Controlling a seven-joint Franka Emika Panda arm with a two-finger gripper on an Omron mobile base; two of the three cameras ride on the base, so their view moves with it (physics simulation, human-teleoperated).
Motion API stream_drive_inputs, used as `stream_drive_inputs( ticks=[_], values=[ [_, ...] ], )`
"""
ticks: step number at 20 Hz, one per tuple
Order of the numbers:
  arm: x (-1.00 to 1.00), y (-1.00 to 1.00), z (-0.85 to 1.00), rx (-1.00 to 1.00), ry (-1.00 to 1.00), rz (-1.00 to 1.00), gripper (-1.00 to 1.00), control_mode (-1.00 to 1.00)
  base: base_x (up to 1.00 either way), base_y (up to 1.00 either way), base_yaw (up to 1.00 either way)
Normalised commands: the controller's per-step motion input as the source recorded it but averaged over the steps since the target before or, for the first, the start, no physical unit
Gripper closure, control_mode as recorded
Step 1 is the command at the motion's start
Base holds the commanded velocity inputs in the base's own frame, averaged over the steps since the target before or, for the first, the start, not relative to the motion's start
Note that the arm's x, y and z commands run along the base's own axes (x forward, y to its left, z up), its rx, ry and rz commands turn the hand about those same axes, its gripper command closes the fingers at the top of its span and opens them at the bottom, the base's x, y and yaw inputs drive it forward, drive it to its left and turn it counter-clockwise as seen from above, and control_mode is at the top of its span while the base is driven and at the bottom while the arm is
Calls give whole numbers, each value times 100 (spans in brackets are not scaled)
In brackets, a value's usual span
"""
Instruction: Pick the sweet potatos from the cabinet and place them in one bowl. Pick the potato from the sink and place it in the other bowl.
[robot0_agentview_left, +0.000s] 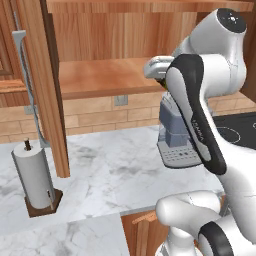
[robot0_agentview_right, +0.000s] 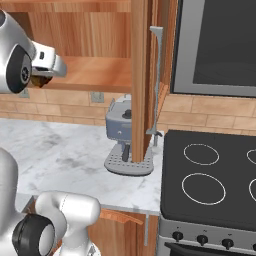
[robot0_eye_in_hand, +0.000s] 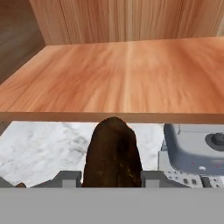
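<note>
One sweet potato (robot0_eye_in_hand: 112, 153) sits low in the middle of the hand view, squeezed between the fingers (robot0_eye_in_hand: 68, 178), just in front of the cabinet (robot0_eye_in_hand: 127, 83) shelf edge. It could slip (the hold looks near one end) and drop onto the marble surface (robot0_eye_in_hand: 39, 146).

Dark olive-brown sweet potato (robot0_eye_in_hand: 112, 153), warm-brown grained cabinet shelf (robot0_eye_in_hand: 122, 78), white-grey marbled counter (robot0_agentview_left: 110, 175).
</note>
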Motion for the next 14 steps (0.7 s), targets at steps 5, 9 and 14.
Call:
stream_drive_inputs(
  ticks=[5, 9, 14],
  values=[
    [-67, -27, 0, -15, 10, -2, 100, -100, 0, 0, 0],
    [-74, -7, -2, -11, 0, -1, 100, -100, 0, 0, 0],
    [-59, 0, -23, -1, -2, 0, 100, -100, 0, 0, 0]
  ],
)
